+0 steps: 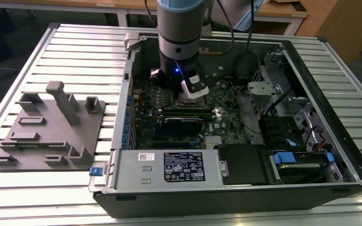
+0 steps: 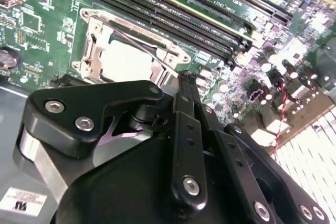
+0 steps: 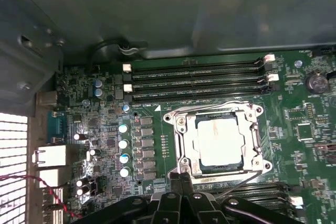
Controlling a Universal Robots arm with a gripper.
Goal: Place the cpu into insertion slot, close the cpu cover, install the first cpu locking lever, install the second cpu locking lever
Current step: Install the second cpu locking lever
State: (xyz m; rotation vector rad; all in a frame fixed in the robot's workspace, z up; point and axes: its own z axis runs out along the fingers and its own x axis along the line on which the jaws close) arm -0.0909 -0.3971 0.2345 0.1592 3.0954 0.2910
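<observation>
The cpu (image 3: pixel 220 141) shows its pale metal top and lies flat in the insertion slot (image 3: pixel 220 120) on the green motherboard (image 1: pixel 226 109). The cpu cover (image 3: pixel 185 136) is down around it as a silvery frame. In the second wrist view the cpu (image 2: pixel 126 61) and cover (image 2: pixel 96 51) lie just beyond my gripper (image 2: pixel 182 83). A thin locking lever wire (image 2: pixel 139 45) crosses the socket's edge and ends at the fingertips. My gripper (image 3: pixel 180 178) is shut, its tip at the socket's rim. In the exterior view the gripper (image 1: pixel 192 94) hangs low over the socket inside the open case.
Long black memory slots (image 3: pixel 194 80) flank the socket, with rows of capacitors (image 3: pixel 124 150) close by. A labelled silver power supply box (image 1: pixel 168 165) fills the case's near side. Drive bays and cables (image 1: pixel 294 127) crowd the exterior view's right. A grey fixture block (image 1: pixel 49 127) stands outside.
</observation>
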